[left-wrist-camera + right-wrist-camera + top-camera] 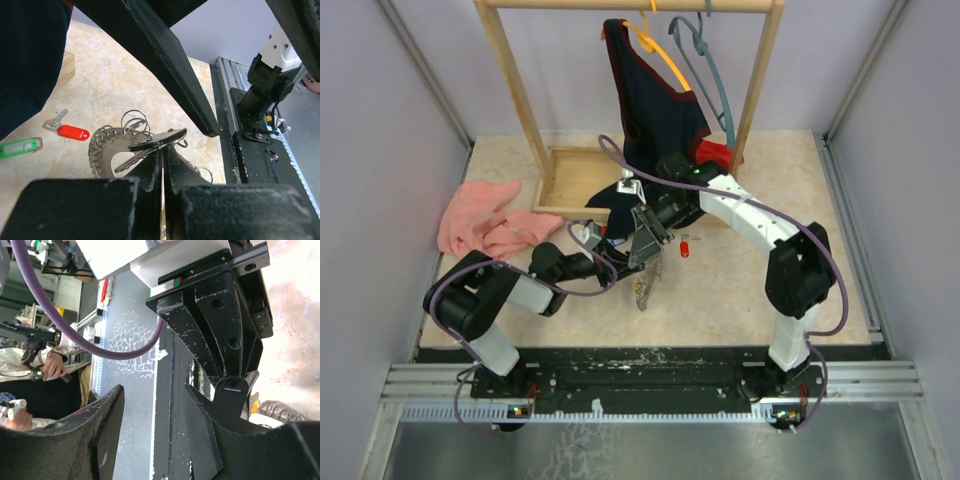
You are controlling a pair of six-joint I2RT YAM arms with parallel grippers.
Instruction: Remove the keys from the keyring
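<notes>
Closed tight, left gripper (pixel 163 155) pinches a dark-headed key (pixel 159 138) hooked on the keyring (pixel 105 150); a red-tagged key (pixel 73 132) lies loose beyond it.
Right wrist: right gripper (pixel 155 392) jaws spread wide, holding nothing.
Top: both grippers meet over the table (pixel 720 300) centre.
</notes>
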